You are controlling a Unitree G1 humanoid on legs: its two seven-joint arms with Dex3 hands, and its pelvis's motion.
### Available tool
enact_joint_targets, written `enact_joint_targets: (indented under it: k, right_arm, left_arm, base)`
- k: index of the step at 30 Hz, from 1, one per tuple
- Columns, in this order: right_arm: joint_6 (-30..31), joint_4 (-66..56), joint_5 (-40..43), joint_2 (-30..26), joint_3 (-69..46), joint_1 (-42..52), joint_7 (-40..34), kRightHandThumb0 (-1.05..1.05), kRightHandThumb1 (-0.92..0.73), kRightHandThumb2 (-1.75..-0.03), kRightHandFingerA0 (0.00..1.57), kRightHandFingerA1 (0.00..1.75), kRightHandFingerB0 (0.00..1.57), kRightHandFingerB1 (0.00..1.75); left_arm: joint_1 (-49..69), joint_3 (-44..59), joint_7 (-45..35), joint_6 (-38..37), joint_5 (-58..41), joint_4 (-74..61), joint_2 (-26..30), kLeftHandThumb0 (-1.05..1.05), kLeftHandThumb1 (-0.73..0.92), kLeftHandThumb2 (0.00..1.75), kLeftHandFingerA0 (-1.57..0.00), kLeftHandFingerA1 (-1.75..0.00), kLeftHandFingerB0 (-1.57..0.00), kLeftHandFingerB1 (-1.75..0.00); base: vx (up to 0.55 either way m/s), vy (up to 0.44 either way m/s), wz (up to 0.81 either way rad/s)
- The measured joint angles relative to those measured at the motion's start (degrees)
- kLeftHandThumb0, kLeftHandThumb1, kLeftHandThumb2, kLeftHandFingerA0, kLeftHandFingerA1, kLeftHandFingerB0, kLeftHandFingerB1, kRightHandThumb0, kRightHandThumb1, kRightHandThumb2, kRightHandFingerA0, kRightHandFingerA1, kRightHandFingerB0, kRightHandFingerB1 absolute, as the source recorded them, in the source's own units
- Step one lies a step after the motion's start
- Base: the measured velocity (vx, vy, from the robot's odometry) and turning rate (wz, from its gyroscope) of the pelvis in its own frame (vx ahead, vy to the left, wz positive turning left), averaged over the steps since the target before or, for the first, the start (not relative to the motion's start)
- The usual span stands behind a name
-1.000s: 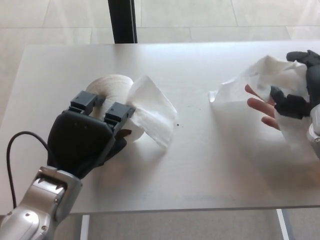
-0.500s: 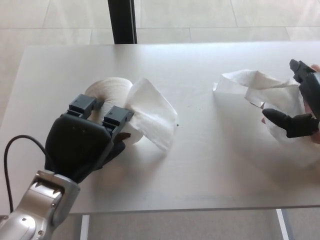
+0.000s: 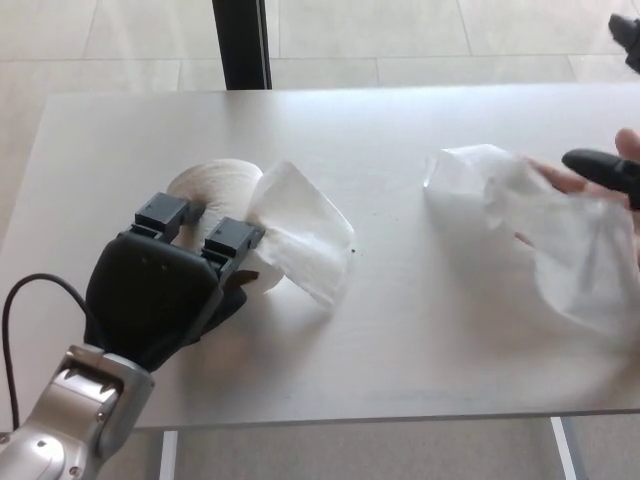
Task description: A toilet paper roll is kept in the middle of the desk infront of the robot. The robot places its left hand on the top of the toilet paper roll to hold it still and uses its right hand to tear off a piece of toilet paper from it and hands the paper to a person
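The white toilet paper roll (image 3: 212,184) lies left of the desk's middle, with a loose sheet (image 3: 300,232) hanging off its right side. My left hand (image 3: 165,290) is beside the roll, fingers against its end. At the far right a torn piece of paper (image 3: 545,235) is blurred in the air, draped over a person's hand (image 3: 557,181). Only parts of my right hand (image 3: 605,165) show at the frame edge. Its thumb lies by the person's fingers, and its other fingers are spread far up at the corner.
The grey desk (image 3: 400,330) has its front edge near the bottom of the view. A black post (image 3: 240,45) stands behind the desk's far edge. A black cable (image 3: 20,300) loops by my left forearm.
My right hand has lifted up and to the right and its fingers have spread wide. The torn paper now hangs on the person's hand. My left hand stays on the roll.
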Motion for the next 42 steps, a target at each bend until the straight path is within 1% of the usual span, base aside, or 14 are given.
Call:
enact_joint_targets:
  k: [18,24,25,26,31,32,33,34,36,37,38,39,41,42]
  right_arm:
    - [-0.1,-9.3,2.0,-8.6,-29.7,18.3,12.7,-1.01,-0.60,-0.93,0.00,0.17,0.03,0.00]
    - [-1.0,-13.4,2.3,-4.7,-40.9,31.5,14.9,-0.92,-0.57,-0.87,0.00,0.08,0.05,0.11]
    - [-1.2,-14.1,2.3,-3.9,-42.1,33.5,15.1,-0.95,-0.58,-0.85,0.00,0.04,0.12,0.09]
    - [-1.4,-14.8,2.3,-3.0,-43.6,35.8,15.4,-0.95,-0.56,-0.80,0.00,0.00,0.11,0.10]
    - [-3.2,-17.8,2.6,3.5,-51.7,48.2,17.1,-0.78,-0.51,-0.78,0.00,0.00,0.11,0.24]
    - [-3.7,-18.2,2.6,4.7,-52.9,50.3,17.4,-0.93,-0.55,-0.82,0.00,0.00,0.13,0.22]
    - [-4.1,-18.4,2.7,5.8,-53.8,52.0,17.6,-0.85,-0.54,-0.82,0.00,0.00,0.11,0.24]
    - [-4.6,-18.6,2.7,7.1,-54.8,54.1,17.9,-0.84,-0.53,-0.82,0.00,0.00,0.09,0.25]
    - [-5.3,-18.8,2.8,8.8,-56.0,56.9,18.2,-0.92,-0.54,-0.81,0.00,0.00,0.15,0.26]
    - [-5.7,-18.8,2.8,9.6,-56.7,58.2,18.4,-0.65,-0.59,-0.59,0.00,0.00,0.18,0.28]
    - [-6.1,-18.8,2.9,10.6,-57.5,59.9,18.7,-0.78,-0.48,-0.76,0.00,0.08,0.13,0.34]
    - [-6.3,-18.8,2.9,11.2,-58.0,60.9,18.8,-0.63,-0.55,-0.74,0.00,0.00,0.11,0.31]
    - [-6.8,-18.7,2.9,12.4,-59.2,63.2,19.1,-0.81,-0.46,-0.74,0.00,0.05,0.13,0.30]
    - [-7.1,-18.7,2.9,13.0,-59.8,64.6,19.1,-0.63,-0.56,-0.75,0.00,0.00,0.10,0.31]
  left_arm:
    - [1.2,2.4,-4.0,0.0,-1.5,-5.2,0.5,-0.51,0.83,0.64,-0.43,-0.66,-0.39,-0.50]
    - [2.5,4.5,-6.0,0.0,-3.9,-9.5,0.5,-0.51,0.82,0.63,-0.42,-0.65,-0.40,-0.50]
    - [2.7,4.9,-6.2,0.0,-4.3,-10.1,0.5,-0.46,0.61,1.06,-0.47,-0.72,-0.28,-0.57]
    - [2.8,5.5,-6.6,0.0,-4.8,-11.0,0.5,-0.52,0.81,0.64,-0.51,-0.82,-0.40,-0.52]
    - [3.9,9.4,-8.6,0.0,-8.2,-16.3,0.4,-0.60,0.80,0.64,-0.48,-0.73,-0.36,-0.47]
    - [4.2,10.3,-8.9,0.0,-9.1,-17.4,0.3,-0.65,0.65,1.04,-0.42,-0.68,-0.25,-0.55]
    - [4.5,11.1,-9.2,0.0,-9.8,-18.4,0.1,-0.68,0.85,0.65,-0.40,-0.60,-0.27,-0.42]
    - [5.0,12.1,-9.6,0.0,-10.7,-19.5,-0.1,-0.70,0.68,1.04,-0.31,-0.62,-0.14,-0.50]
    - [6.0,13.8,-10.1,0.0,-12.1,-21.2,-0.4,-0.74,0.67,1.04,-0.27,-0.58,-0.10,-0.47]
    - [6.7,14.7,-10.4,0.0,-12.9,-21.9,-0.5,-0.77,0.69,1.04,-0.21,-0.55,-0.06,-0.44]
    - [7.7,16.0,-10.7,0.0,-13.9,-22.8,-0.7,-0.77,0.86,0.66,-0.29,-0.46,-0.16,-0.33]
    - [8.4,16.8,-10.9,-0.1,-14.6,-23.3,-0.8,-0.72,0.85,0.66,-0.40,-0.42,-0.23,-0.31]
    - [10.5,18.9,-11.2,-0.2,-16.2,-24.3,-1.4,-0.74,0.69,1.03,-0.29,-0.53,-0.11,-0.45]
    - [11.9,20.2,-11.4,-0.4,-17.1,-24.6,-1.7,-0.74,0.84,0.66,-0.33,-0.47,-0.18,-0.33]
  base:
    - [0.00,0.000,0.00]
    - [0.00,0.000,0.00]
    - [0.00,0.000,0.00]
    - [0.00,0.000,0.00]
    - [0.00,0.000,0.00]
    - [0.00,0.000,0.00]
    - [0.00,0.000,0.00]
    - [0.00,0.000,0.00]
    - [0.00,0.000,0.00]
    - [0.00,0.000,0.00]
    - [0.00,0.000,0.00]
    - [0.00,0.000,0.00]
    - [0.00,0.000,0.00]
    - [0.00,0.000,0.00]
